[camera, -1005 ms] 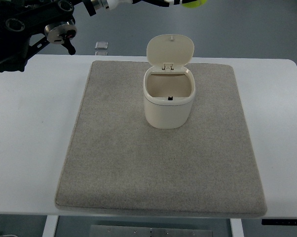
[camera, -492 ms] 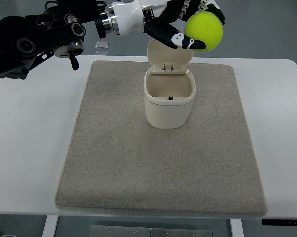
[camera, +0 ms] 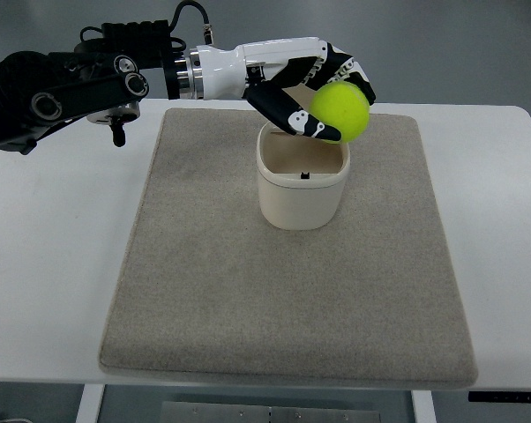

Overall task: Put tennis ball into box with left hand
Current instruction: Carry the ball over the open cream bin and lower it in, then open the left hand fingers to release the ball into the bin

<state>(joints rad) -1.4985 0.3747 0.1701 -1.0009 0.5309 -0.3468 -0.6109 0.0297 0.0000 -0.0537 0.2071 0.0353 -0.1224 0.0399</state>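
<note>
1. One arm works: the left hand point(camera: 314, 88) reaches in from the left, its fingers point(camera: 294, 115) curled around the tennis ball point(camera: 340, 112).
2. Held this way, the ball hangs above the far right rim of the open cream box point(camera: 302, 185), likely so it can drop straight in.
3. Box stands on a grey mat point(camera: 287, 291) covering the white surface point(camera: 54, 264).

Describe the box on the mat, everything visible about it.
The box is a small cream container, plastic by its look, with rounded corners and smooth walls. It stands upright on the grey mat, towards its far side. Its mouth is open, and a small dark spot shows inside. Its lid is hidden behind the left robot hand, which holds the tennis ball above the far right rim. Nothing visibly touches the box but the mat.
</note>
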